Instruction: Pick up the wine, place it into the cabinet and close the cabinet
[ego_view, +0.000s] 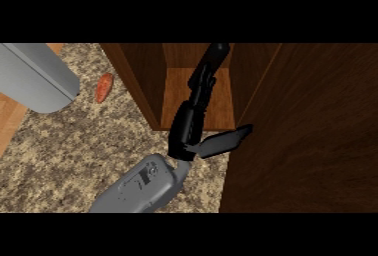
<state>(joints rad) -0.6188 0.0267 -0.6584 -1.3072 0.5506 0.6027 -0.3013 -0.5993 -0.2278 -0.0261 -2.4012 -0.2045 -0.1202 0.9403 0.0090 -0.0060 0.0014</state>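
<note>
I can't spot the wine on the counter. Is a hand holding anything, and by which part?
Cannot be told: the hand reaches into the cabinet; no bottle shows.

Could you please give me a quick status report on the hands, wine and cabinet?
Right hand reaching into open cabinet. Wine not visible. Left hand out of view. Carrot clear of path.

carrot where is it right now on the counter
In the head view the carrot lies on the counter at upper left, between the grey object at the left edge and the open cabinet's left wall.
</note>
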